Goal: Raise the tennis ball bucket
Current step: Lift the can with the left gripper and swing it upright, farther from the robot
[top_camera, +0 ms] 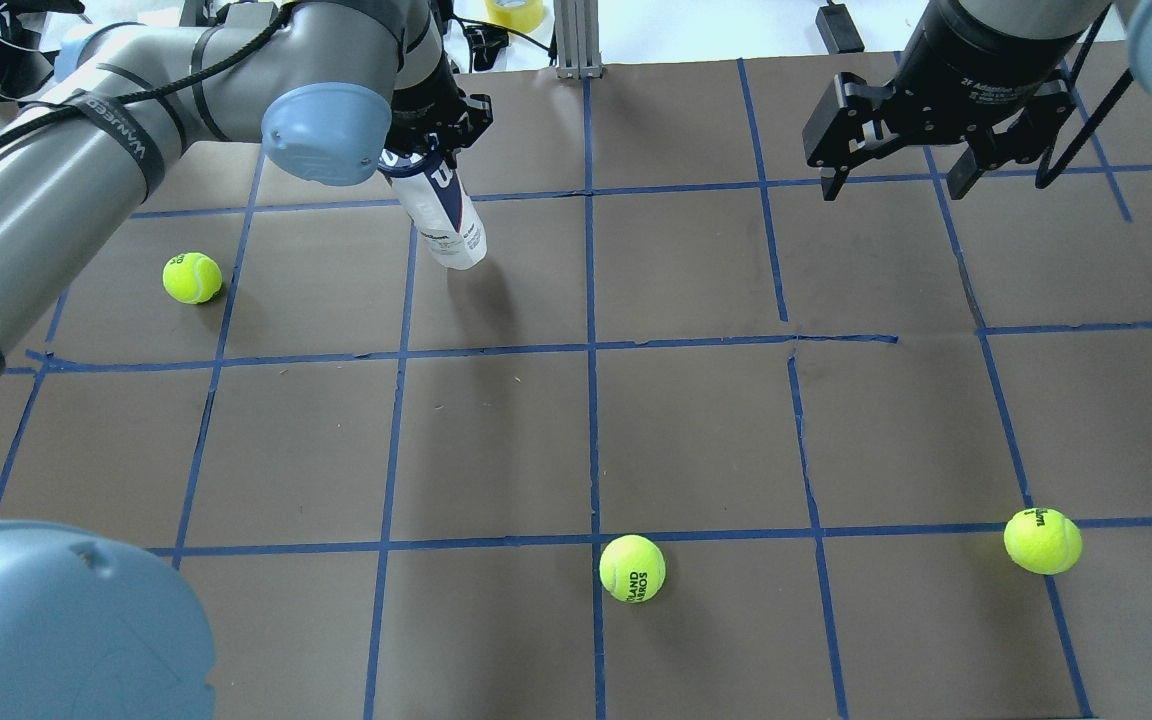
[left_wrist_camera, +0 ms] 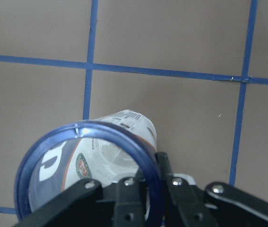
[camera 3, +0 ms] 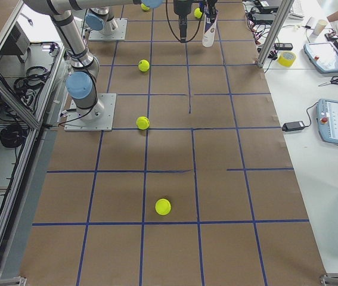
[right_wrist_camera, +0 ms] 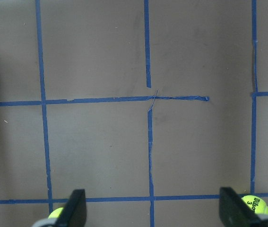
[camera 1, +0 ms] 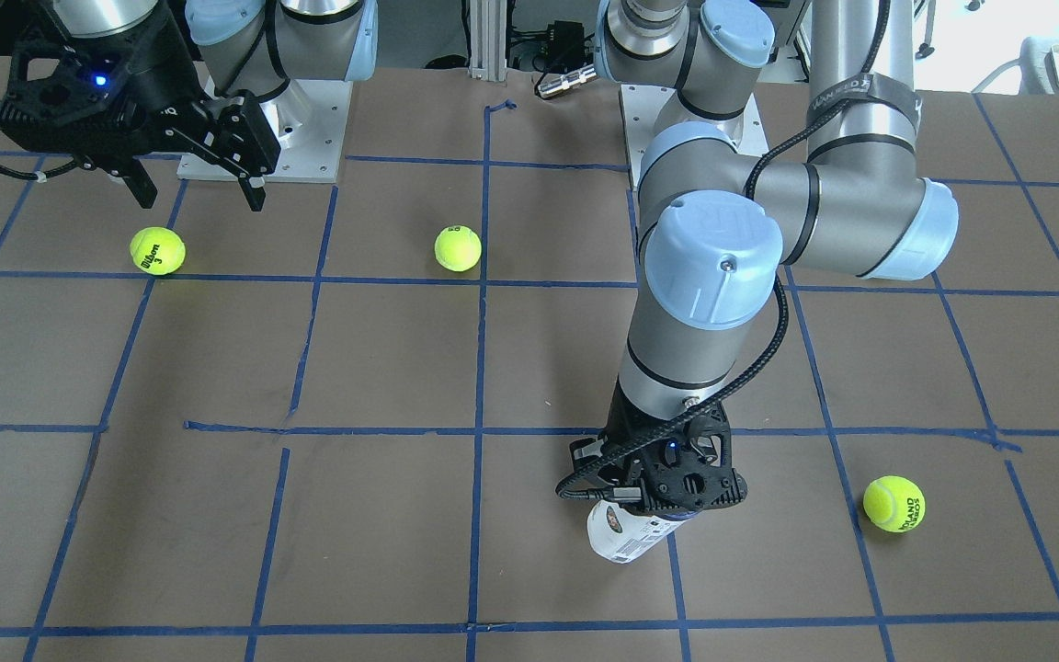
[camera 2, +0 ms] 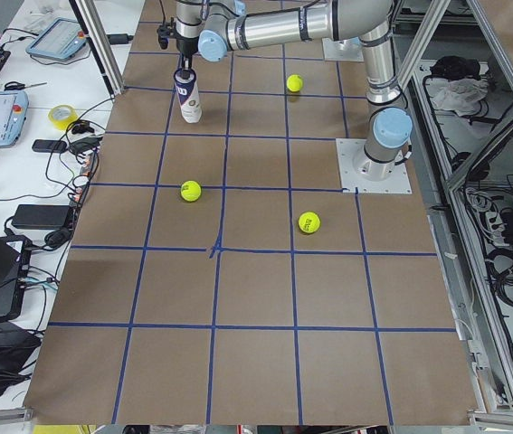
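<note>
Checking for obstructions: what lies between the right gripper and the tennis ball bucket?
Nothing: the overhead view shows only bare taped table between the right gripper and the tennis ball bucket.

Bright even light; wrist close-ups seem soft.

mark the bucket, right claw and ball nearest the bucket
tennis ball bucket (top_camera: 451,240), overhead view, white lower body
right claw (top_camera: 894,186), overhead view, midway between fingertips
nearest ball (top_camera: 192,277), overhead view, its centre

The tennis ball bucket (top_camera: 441,215) is showing white and navy; the tabletop (top_camera: 696,440) is showing brown with a blue grid.
</note>
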You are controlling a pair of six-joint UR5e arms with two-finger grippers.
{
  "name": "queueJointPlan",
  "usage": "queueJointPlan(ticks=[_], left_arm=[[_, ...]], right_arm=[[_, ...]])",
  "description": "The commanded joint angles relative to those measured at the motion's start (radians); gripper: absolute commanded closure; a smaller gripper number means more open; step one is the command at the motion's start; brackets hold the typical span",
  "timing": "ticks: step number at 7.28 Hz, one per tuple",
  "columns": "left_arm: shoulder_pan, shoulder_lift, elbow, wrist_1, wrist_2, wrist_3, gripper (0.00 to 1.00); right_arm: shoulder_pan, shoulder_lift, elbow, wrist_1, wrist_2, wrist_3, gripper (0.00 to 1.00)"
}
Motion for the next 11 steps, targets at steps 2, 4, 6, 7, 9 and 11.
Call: queueJointPlan(ticks=[2, 4, 6, 7, 9, 11], left_arm=[[-0.028, -0.015, -0.003, -0.006, -0.003, -0.008, 0.10], [-0.035, -0.010, -0.001, -0.023, -0.010, -0.012, 0.00], [-0.037, 0.016, 0.008, -0.059, -0.010, -0.012, 0.00], [-0.035, 0.043, 0.017, -0.105, -0.011, -0.011, 0.00], [-0.022, 0.082, 0.083, -0.226, -0.010, 0.014, 0.00], [0.041, 0.120, 0.150, -0.394, -0.009, 0.110, 0.00]], right_arm=[[0.000, 0.000, 0.000, 0.000, 0.000, 0.000, 0.00], [0.000, 0.000, 0.000, 0.000, 0.000, 0.000, 0.00], [0.000, -0.008, 0.017, 0.000, 0.001, 0.003, 0.00], [0.000, -0.017, 0.031, 0.000, 0.003, 0.003, 0.00], [-0.002, -0.022, 0.037, -0.002, 0.001, 0.002, 0.00], [-0.002, -0.022, 0.037, -0.002, 0.003, 0.002, 0.00]])
